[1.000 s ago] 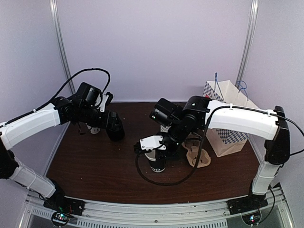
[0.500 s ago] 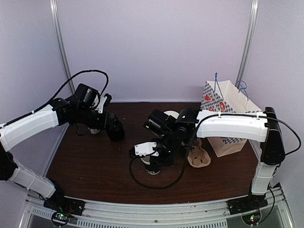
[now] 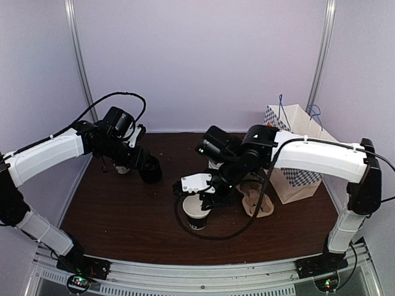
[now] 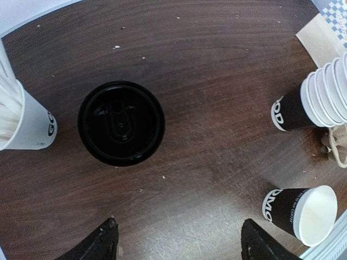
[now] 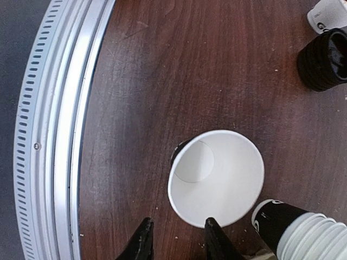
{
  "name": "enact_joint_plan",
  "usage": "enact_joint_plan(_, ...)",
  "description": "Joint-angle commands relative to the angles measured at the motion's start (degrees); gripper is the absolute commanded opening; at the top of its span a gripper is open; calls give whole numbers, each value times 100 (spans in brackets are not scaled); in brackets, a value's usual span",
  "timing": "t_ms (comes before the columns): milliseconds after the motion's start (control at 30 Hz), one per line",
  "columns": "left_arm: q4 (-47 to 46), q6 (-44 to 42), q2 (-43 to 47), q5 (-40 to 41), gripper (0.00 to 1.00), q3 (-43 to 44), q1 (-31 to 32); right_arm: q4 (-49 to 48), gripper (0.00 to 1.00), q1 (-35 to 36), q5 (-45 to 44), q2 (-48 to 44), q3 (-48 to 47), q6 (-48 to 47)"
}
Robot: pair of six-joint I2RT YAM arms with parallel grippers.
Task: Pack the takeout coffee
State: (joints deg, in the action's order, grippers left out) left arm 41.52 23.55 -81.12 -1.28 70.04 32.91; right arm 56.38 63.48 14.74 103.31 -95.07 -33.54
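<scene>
where lilac walls (image 3: 197,61) enclose it, the dark wooden table (image 3: 123,209) shows specks (image 4: 116,47).

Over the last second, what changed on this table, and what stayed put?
The right end effector dipped toward the table with the lidless cup, then opened, let go of it and lifted slightly; it now stands alone. The left end effector stayed open above the black lids. The cup stack and paper bag did not move.
</scene>
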Motion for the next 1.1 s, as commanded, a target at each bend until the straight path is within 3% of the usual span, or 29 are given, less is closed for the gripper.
enact_joint_plan(0, 650, -243, -309, 984, 74, 535, -112, 583, 33, -421, 52, -942, -134, -207)
enact_joint_plan(167, 1183, -127, -783, 1586, 69, 940, -322, 572, 33, -960, -101, -1808, 574, -538)
enact_joint_plan(467, 1171, 49, -1779, 1342, 59, 1592, -794, 124, 35, -2187, 1307, -2695, 1595, -281)
enact_joint_plan(900, 1216, 139, -2804, 1214, 44, 2595, -849, -98, 37, -2235, 1415, -2825, 1927, -302)
enact_joint_plan(1067, 1288, 133, -2984, 1154, 42, 2757, -856, -130, 37, -2236, 1430, -2810, 1957, -310)
